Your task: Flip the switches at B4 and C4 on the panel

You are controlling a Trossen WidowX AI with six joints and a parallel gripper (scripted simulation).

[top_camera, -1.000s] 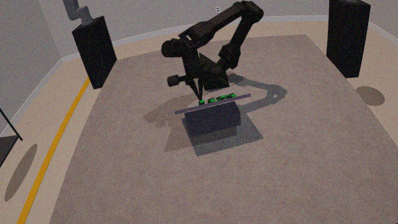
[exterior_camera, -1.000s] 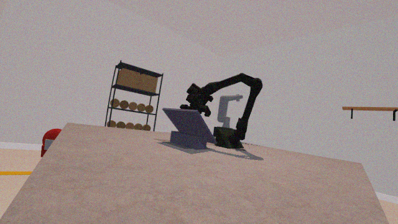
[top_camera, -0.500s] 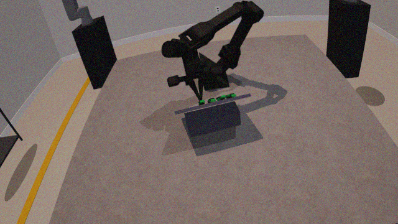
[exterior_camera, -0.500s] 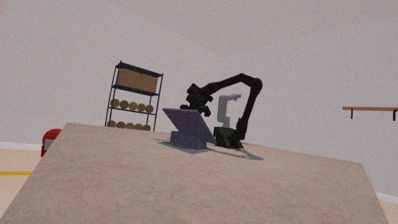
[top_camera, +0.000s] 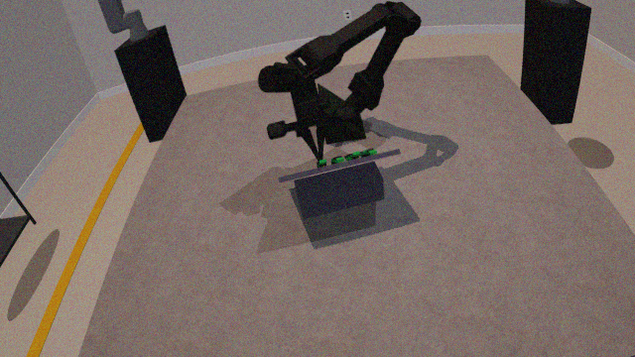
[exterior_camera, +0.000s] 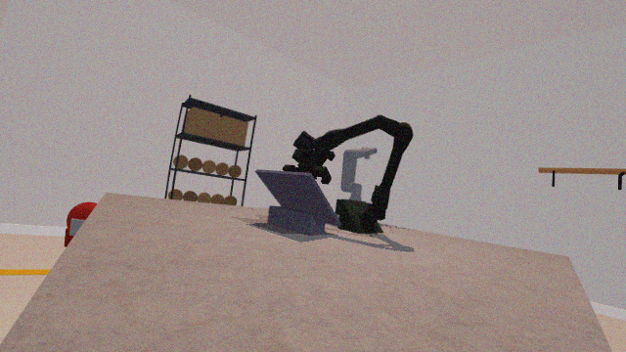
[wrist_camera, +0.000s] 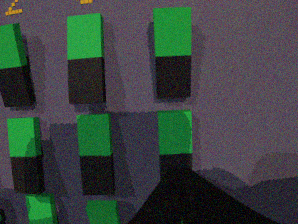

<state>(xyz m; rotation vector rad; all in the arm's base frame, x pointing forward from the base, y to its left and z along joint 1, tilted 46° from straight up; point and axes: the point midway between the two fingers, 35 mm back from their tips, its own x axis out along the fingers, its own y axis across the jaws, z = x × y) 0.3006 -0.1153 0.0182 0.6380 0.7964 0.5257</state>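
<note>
The tilted purple-grey panel [top_camera: 388,154] [exterior_camera: 289,186] [wrist_camera: 240,75] carries green-and-black rocker switches. In the wrist view, switch B4 [wrist_camera: 175,132] shows its green far half, and its black near half is partly covered by the fingertips. My gripper [top_camera: 319,159] [wrist_camera: 178,178] is shut and empty, its tips at the near half of B4, touching or almost touching it. Switch C4 is hidden behind the fingers. Which end of B4 is raised cannot be told. In the exterior view the fingertips are hidden behind the panel.
Switches A4 [wrist_camera: 172,32] and B3 [wrist_camera: 95,135] stand close beside B4, with A3 [wrist_camera: 85,37] diagonally beyond. Switch C3 [wrist_camera: 102,212] is partly in view at the bottom. A block-shaped base [top_camera: 342,190] [exterior_camera: 295,221] supports the panel.
</note>
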